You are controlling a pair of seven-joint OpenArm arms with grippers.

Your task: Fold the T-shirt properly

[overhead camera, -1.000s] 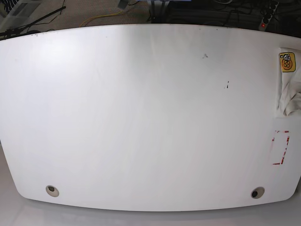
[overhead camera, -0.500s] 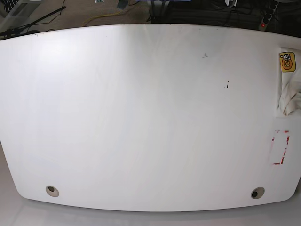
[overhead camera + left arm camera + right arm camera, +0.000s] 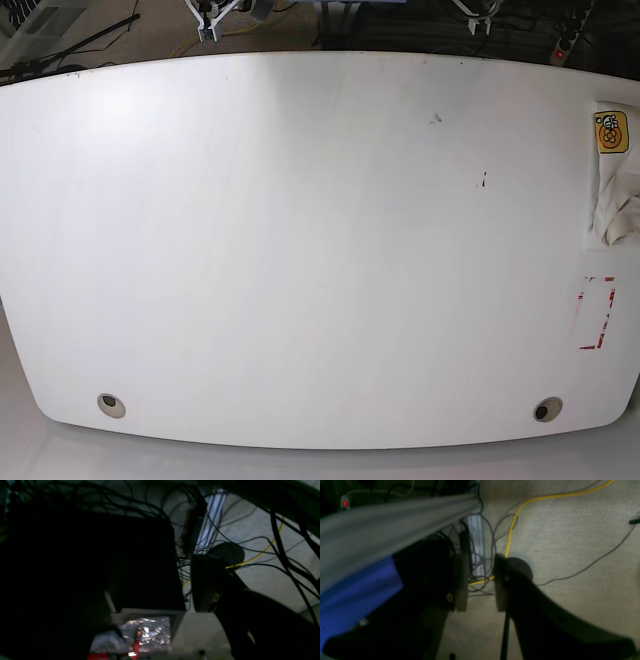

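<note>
No readable text showing; T-shirt (image 3: pixel 615 190) at table (image 3: pixel 300 250) right edge bearing orange-yellow graphic, lettering too small.

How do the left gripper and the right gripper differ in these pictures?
In the base view, the left gripper shows at the top edge toward the right, the right gripper toward the left. In its wrist view the left gripper's jaws stand wider apart than the right gripper's. Both are open and empty, beyond the table, far from the T-shirt.

Looks like a robotics lab to me: a big white table (image 3: pixel 300 250) is sitting on grey carpet (image 3: pixel 570 542), with tangled black cables (image 3: pixel 155 512), a yellow cable (image 3: pixel 517 512) and a power strip (image 3: pixel 568 40) lying around behind it.
</note>
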